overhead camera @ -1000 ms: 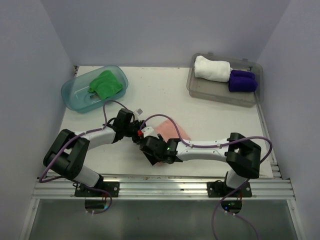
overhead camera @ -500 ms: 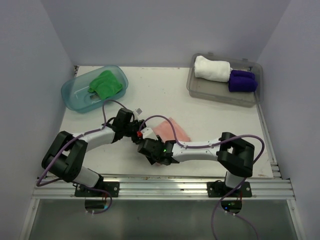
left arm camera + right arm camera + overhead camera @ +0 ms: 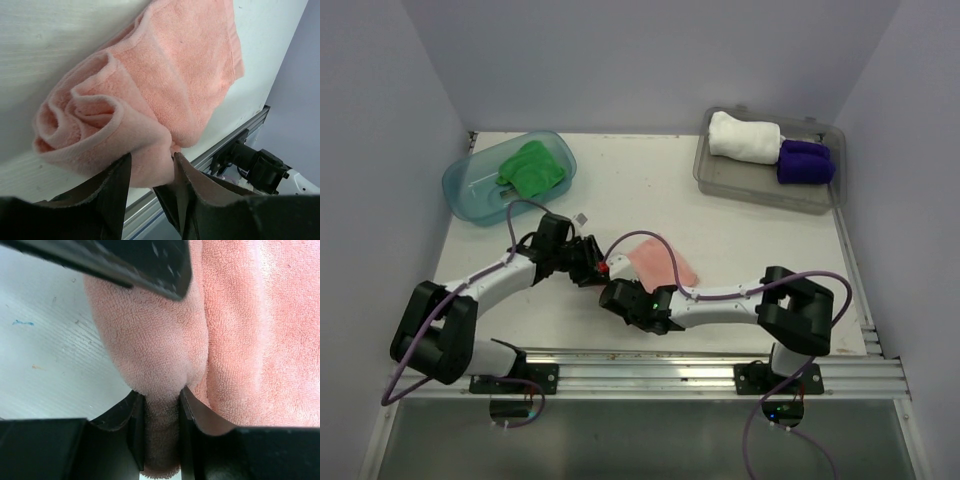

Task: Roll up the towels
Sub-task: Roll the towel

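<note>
We are pinching the salmon pink towel (image 3: 650,262), at lower centre of the top view, in the right gripper (image 3: 161,407). The thin fold slipping out risks unwinding the loose roll.

A teal tub (image 3: 465,190) sits far-left on the white table (image 3: 760,250), a clear grey tray (image 3: 740,184) far-right.

The left arm (image 3: 495,278) and right arm (image 3: 720,300) meet at the salmon towel (image 3: 650,258) near 6 o'clock, barring that stretch. The teal tub (image 3: 455,195) occupies 10 o'clock, the grey tray (image 3: 760,195) 2 o'clock. Between them, toward 12 o'clock, the table (image 3: 640,180) lies open for passage.
</note>
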`<control>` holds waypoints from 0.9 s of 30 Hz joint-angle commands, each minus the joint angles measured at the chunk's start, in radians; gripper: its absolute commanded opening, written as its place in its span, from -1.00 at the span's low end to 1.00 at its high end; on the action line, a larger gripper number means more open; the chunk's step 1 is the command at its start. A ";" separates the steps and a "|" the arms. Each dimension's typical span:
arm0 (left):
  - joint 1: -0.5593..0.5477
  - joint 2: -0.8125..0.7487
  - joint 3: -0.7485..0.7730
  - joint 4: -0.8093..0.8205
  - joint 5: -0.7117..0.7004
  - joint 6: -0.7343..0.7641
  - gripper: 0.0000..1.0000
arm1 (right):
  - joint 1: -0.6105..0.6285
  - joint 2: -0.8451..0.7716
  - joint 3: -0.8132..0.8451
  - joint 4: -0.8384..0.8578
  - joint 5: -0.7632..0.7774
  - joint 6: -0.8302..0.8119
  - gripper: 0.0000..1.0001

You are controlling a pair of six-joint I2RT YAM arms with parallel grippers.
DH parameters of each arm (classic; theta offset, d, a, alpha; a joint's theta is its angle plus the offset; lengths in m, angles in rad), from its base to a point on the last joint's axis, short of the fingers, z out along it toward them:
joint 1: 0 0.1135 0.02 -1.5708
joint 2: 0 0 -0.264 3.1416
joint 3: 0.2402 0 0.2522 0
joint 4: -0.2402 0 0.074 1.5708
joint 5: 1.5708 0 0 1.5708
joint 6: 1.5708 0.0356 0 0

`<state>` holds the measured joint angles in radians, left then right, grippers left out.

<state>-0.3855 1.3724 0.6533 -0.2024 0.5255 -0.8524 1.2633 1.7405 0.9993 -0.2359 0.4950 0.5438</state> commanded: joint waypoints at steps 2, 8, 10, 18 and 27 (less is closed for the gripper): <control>0.071 -0.074 0.020 -0.111 -0.047 0.038 -0.10 | -0.015 0.045 -0.094 -0.020 -0.128 0.053 -1.00; 0.131 -0.163 0.045 -0.179 -0.056 0.055 -0.06 | -0.038 -0.024 -0.171 0.108 -0.294 0.019 -1.00; 0.138 -0.173 0.051 -0.195 -0.067 0.059 -0.06 | -0.064 -0.064 -0.197 0.168 -0.358 0.013 -1.00; 0.148 -0.206 0.003 -0.189 -0.055 0.067 -0.06 | -0.251 -0.128 -0.303 0.309 -0.746 0.056 -1.00; 0.132 -0.263 -0.050 -0.184 -0.067 0.105 0.15 | -0.370 -0.090 -0.349 0.437 -1.033 0.168 -1.00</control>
<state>-0.2470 1.1332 0.6083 -0.3855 0.4702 -0.7818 0.9226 1.6039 0.7017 0.2100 -0.3462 0.6308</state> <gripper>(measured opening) 0.559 0.278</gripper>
